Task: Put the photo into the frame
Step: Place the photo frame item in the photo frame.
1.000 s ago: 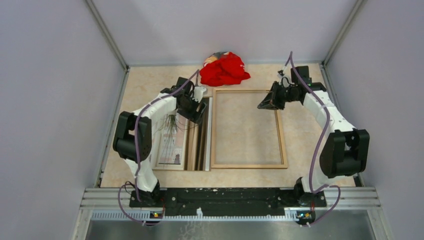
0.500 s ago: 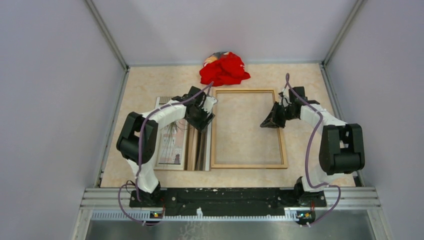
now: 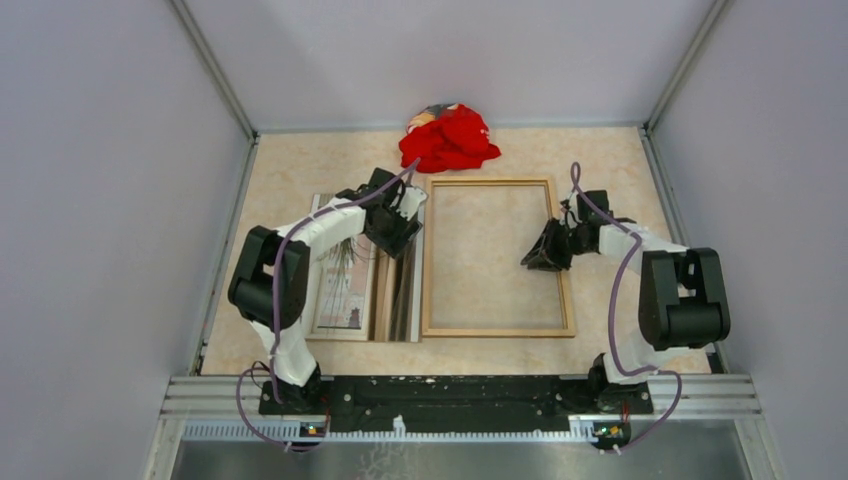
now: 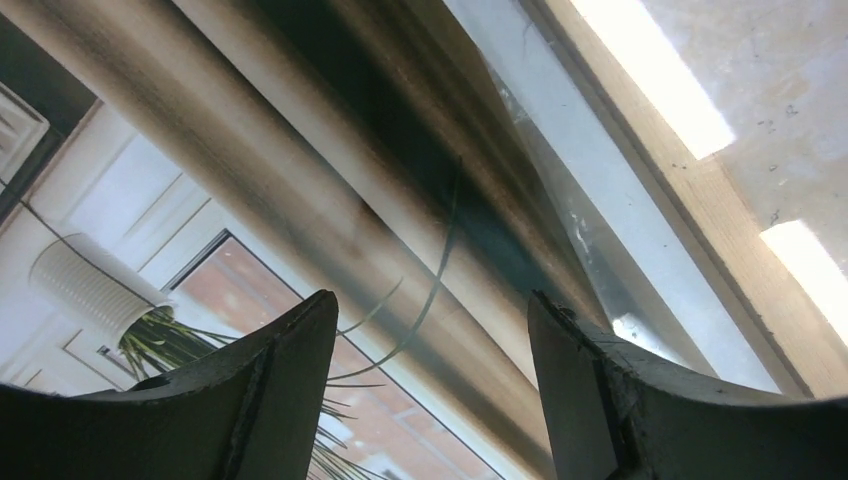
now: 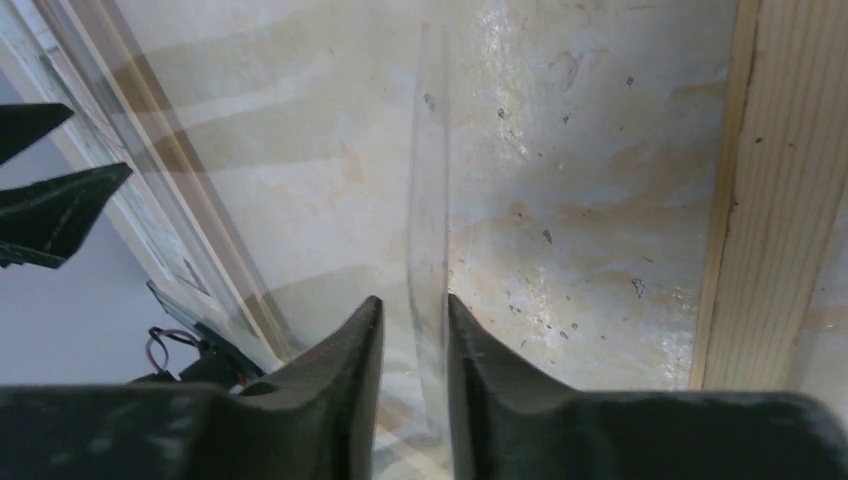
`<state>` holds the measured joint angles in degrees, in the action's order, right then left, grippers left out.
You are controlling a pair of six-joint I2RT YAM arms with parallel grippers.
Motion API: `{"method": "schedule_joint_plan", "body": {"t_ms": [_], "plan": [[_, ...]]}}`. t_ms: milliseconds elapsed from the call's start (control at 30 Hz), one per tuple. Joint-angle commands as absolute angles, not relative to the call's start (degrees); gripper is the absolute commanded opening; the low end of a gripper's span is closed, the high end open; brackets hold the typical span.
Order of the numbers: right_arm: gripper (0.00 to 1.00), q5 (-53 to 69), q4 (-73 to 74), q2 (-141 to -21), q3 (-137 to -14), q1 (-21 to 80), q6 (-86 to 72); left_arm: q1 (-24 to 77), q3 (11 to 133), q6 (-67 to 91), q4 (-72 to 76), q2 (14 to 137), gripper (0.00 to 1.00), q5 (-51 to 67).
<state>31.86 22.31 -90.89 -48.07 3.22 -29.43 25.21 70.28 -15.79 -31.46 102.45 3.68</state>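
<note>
The photo [image 3: 345, 285] lies face up on the table left of the frame [image 3: 497, 328]; its plant and window show in the left wrist view [image 4: 150, 230]. My left gripper [image 3: 395, 222] is open and empty, hovering low over the stripes between photo and frame. My right gripper [image 3: 545, 250] is at the frame's right strip [image 5: 770, 200]. Its fingers [image 5: 412, 300] are opening at the edge of a clear pane [image 5: 428, 150], which slants over the frame's opening. The frame's strip also shows in the left wrist view [image 4: 720, 190].
A red cloth [image 3: 450, 138] lies bunched at the far edge, just beyond the frame. Brown and dark stripes [image 3: 398, 290] run between photo and frame. Grey walls enclose the table on three sides.
My right gripper has moved toward the near side and down along the frame's right strip with the pane. My left gripper has stayed almost in place over the stripes between photo and frame.
</note>
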Motion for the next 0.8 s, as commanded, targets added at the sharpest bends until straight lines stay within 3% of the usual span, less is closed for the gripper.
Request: {"method": "schedule_joint_plan", "body": {"t_ms": [0, 167, 433, 767], "plan": [[0.33, 32.6, 17.5, -87.7, -47.0, 3.0, -31.2, 26.0, 69.0, -14.3, -30.7, 103.2, 0.76, 6.0], [0.47, 36.0, 13.1, -85.4, -43.2, 3.0, -34.9, 26.7, 67.8, -13.7, -29.5, 103.4, 0.76, 6.2], [0.55, 37.0, 8.6, -81.4, -35.2, 2.9, -38.1, 27.0, 67.0, -13.9, -29.0, 103.1, 0.75, 5.4], [0.67, 30.0, 16.7, -75.9, -30.9, 3.2, -35.8, 27.4, 66.9, -14.0, -29.1, 102.7, 0.74, 5.3]]}}
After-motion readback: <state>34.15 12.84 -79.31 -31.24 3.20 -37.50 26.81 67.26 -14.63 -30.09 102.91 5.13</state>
